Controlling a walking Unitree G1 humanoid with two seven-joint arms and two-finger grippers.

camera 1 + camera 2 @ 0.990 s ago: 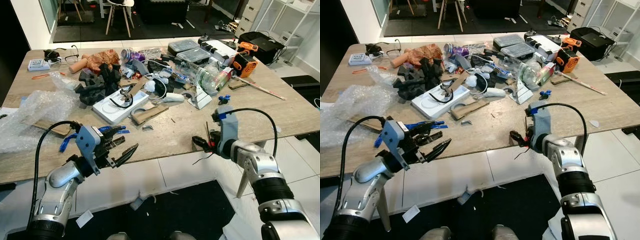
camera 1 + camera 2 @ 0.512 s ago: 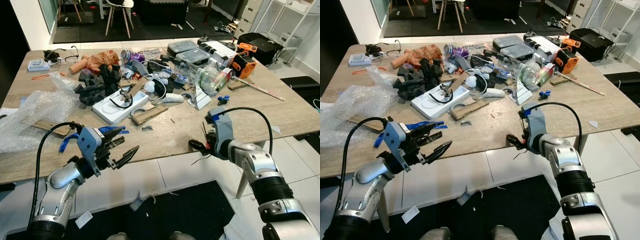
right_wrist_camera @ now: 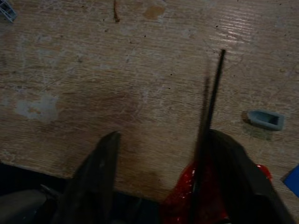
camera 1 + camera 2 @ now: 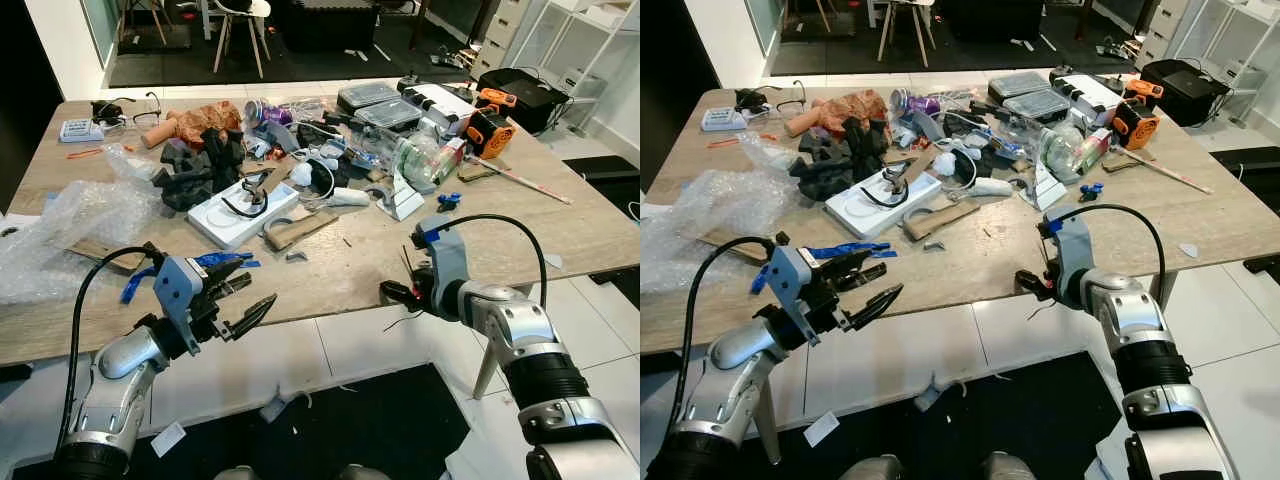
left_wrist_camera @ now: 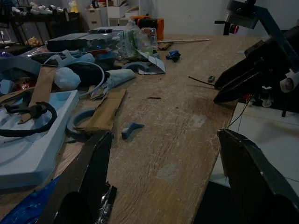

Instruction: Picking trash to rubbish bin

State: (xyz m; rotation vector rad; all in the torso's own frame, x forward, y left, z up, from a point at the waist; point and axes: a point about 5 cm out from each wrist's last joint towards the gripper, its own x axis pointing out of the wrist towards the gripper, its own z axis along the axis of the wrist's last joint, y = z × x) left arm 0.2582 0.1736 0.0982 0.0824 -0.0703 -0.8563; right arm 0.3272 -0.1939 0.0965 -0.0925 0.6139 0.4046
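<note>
A wooden table (image 4: 330, 265) is littered with trash. My right gripper (image 4: 392, 292) sits at its front edge, fingers (image 3: 100, 172) apart. A thin black stick (image 3: 212, 98) runs from the tabletop in between them, close to one finger, with a red scrap (image 3: 184, 200) at its base. A thin wire (image 4: 403, 320) dangles below the edge there. My left gripper (image 4: 260, 293) hangs open off the front edge further left, holding nothing. A blue wrapper (image 4: 225, 260) lies on the table just beyond it. A small grey piece (image 4: 295, 255) lies mid-table.
Bubble wrap (image 4: 70, 225) covers the left end. A white tray (image 4: 235, 215), cardboard strip (image 4: 300, 228), black foam (image 4: 200, 170), plastic bottle (image 4: 410, 155) and orange tool (image 4: 487, 128) crowd the far half. Paper scraps (image 4: 168, 437) lie on the floor below.
My right gripper has edged slightly left along the table's front edge, with the stick still between its fingers. The left arm has barely moved.
</note>
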